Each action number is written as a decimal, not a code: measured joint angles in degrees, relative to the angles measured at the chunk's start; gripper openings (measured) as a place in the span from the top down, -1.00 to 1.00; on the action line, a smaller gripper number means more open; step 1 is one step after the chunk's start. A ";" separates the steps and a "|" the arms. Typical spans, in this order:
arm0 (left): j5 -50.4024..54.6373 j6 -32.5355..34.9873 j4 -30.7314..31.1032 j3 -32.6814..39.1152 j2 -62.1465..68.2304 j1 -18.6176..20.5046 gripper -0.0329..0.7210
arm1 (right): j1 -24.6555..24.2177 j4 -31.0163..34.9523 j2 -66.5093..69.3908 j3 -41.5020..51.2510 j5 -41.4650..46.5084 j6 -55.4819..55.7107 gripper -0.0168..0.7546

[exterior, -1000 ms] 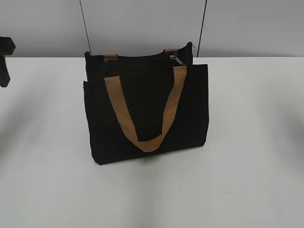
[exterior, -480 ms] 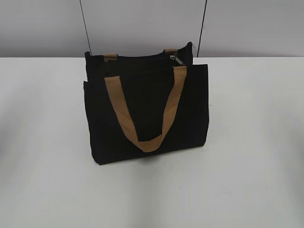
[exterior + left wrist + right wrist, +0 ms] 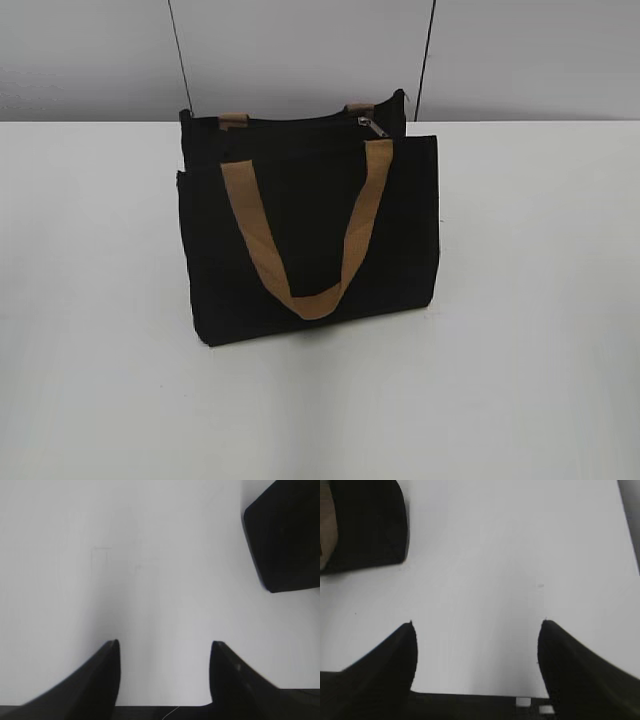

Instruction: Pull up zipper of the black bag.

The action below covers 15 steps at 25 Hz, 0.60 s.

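The black bag (image 3: 310,235) stands upright in the middle of the white table, a tan handle (image 3: 300,230) hanging down its front. The zipper runs along its top edge, with the small silver pull tab (image 3: 373,124) near the right end. A corner of the bag shows at the top right of the left wrist view (image 3: 285,535) and at the top left of the right wrist view (image 3: 365,525). My left gripper (image 3: 165,645) is open and empty over bare table. My right gripper (image 3: 477,625) is open and empty over bare table. Neither gripper shows in the exterior view.
Two thin black cords (image 3: 180,55) rise from the bag's top corners against the grey wall. The white table (image 3: 530,300) spreads to both sides and in front of the bag. Its far edge meets the wall just behind the bag.
A dark arm part at the exterior view's left edge a second ago has gone out of view. The bag has not moved.
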 joint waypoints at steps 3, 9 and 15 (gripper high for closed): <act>0.00 0.00 -0.78 4.36 -6.92 0.00 -0.22 | 0.00 -0.58 -6.66 0.00 0.07 -0.64 -0.56; 0.04 0.44 -1.27 12.77 -22.41 -0.08 -0.18 | 0.00 -0.94 -16.10 0.00 0.11 -0.76 -0.56; -0.62 3.82 -3.38 17.08 -33.65 -0.08 -0.18 | 0.00 -1.64 -22.92 2.20 0.11 -0.69 -0.46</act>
